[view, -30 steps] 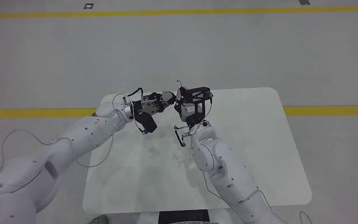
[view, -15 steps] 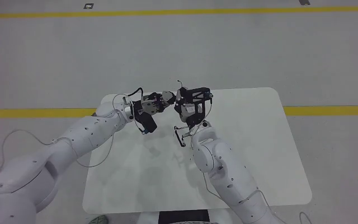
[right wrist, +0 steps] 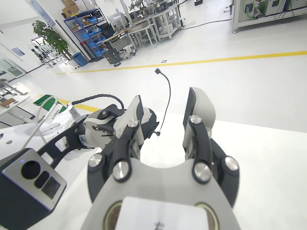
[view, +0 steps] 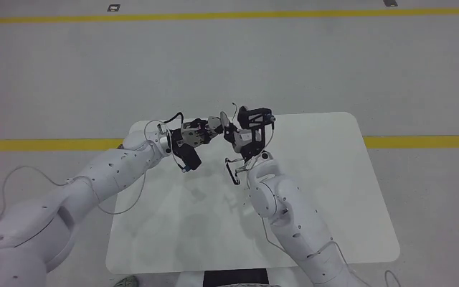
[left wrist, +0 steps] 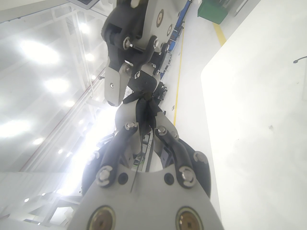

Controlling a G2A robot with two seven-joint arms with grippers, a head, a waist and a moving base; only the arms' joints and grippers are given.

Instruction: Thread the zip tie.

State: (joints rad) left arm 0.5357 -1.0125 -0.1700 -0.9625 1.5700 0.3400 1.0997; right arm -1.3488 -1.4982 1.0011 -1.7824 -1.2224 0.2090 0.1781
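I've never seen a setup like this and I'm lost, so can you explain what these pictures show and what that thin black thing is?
This is a two-armed robot at a white table. One picture looks down from above the arms; the other two come from a camera on each wrist. The left hand is shut on a thin black zip tie, held up off the table. The right hand is open, and in its wrist picture the tie's strap stands between its fingers.
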